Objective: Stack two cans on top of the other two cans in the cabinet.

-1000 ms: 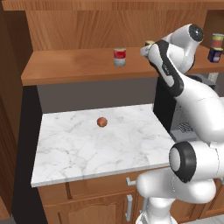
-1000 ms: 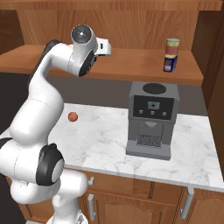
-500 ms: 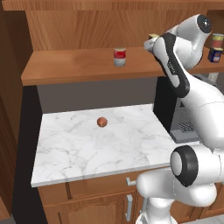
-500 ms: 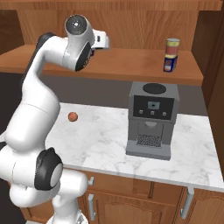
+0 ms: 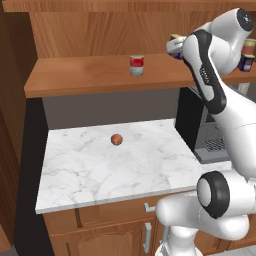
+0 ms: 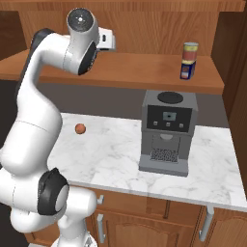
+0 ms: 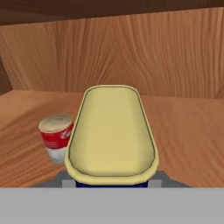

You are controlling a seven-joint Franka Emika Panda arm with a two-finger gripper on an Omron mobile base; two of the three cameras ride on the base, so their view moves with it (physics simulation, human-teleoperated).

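The cabinet (image 5: 90, 75) spanned the back of the scene, a wide brown wooden unit with a long plank shelf and a wood-grain back panel, and below it lay the white marble counter (image 5: 100, 170) above wooden drawers. The white arm (image 6: 43, 96) rose from the base and reached up to shelf height, its hand held above the plank. On the counter's right part stood a grey coffee machine (image 6: 166, 132), under the shelf. The gripper (image 7: 112, 181) was clamped on a dark blue can with a yellow top (image 7: 111, 133), which in the hand view loomed large and close, raised clear of the plank; in the left base view this can (image 5: 176, 39) peeked out just beside the arm's wrist. A red-and-white can with a silver top (image 5: 136, 65) stood upright on the shelf, to the left of the held can and farther back in the hand view (image 7: 56, 138), apart from it. At the right end of the shelf a can with a red and yellowish label (image 6: 190, 51) sat stacked on another dark blue can (image 6: 187, 70). A small orange-brown ball (image 5: 116, 139) rested on the marble, well apart from the coffee machine.
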